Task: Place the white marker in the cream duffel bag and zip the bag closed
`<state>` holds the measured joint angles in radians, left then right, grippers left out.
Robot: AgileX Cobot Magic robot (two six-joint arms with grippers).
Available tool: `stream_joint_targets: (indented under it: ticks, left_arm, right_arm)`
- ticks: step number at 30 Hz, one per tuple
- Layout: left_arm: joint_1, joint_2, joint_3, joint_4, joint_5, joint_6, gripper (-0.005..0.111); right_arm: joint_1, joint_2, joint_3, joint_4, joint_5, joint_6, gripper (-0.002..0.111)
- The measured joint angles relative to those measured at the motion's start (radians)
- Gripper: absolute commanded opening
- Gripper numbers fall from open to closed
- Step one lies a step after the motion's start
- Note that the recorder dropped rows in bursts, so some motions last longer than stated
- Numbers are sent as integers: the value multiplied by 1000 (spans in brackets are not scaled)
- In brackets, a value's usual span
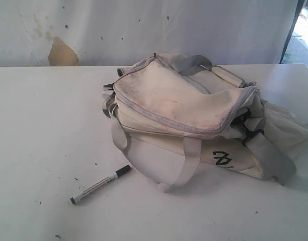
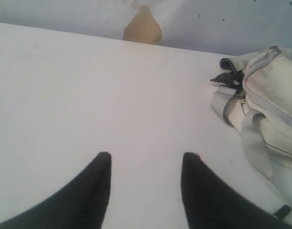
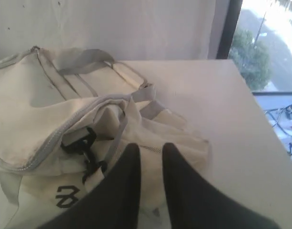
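Note:
The white marker (image 1: pixel 101 184) lies on the table at the front left, black cap pointing toward the cream duffel bag (image 1: pixel 184 105). The bag sits slumped in the middle right, its grey-zippered top flap (image 1: pixel 164 120) lying over it with a dark gap at its right end by the black clips (image 1: pixel 249 131). Neither gripper shows in the exterior view. My left gripper (image 2: pixel 146 157) is open over bare table, the bag (image 2: pixel 274 95) off to one side. My right gripper (image 3: pixel 151 148) hovers above the bag's end (image 3: pixel 184 138), slightly open with nothing between its fingers.
The white table (image 1: pixel 43 125) runs back to a stained white wall (image 1: pixel 63 52). A grey handle loop (image 1: pixel 186 165) trails from the bag toward the front. The table's right edge (image 3: pixel 260 109) meets a window with cables beyond.

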<state>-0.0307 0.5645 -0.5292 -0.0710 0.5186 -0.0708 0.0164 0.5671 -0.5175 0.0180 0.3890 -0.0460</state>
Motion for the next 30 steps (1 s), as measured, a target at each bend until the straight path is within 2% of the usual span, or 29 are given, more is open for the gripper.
stream_joint_targets:
  ticks: [4, 13, 20, 25, 30]
  left_arm:
    - [0, 71, -34, -46, 32, -2, 63]
    - [0, 246, -65, -60, 86, -2, 65]
    - [0, 387, -116, -119, 131, 59, 76]
    - [0, 475, -176, -316, 133, 261, 77]
    - [0, 568, -244, -403, 135, 326, 77]
  right_arm:
    - [0, 62, 0, 87, 9, 2, 35]
    - [0, 180, -1, 291, 99, 4, 51]
    - [0, 261, -1, 413, 134, 4, 52]
    - [0, 306, -1, 477, 134, 2, 52]
    - [0, 320, -9, 481, 147, 2, 52]
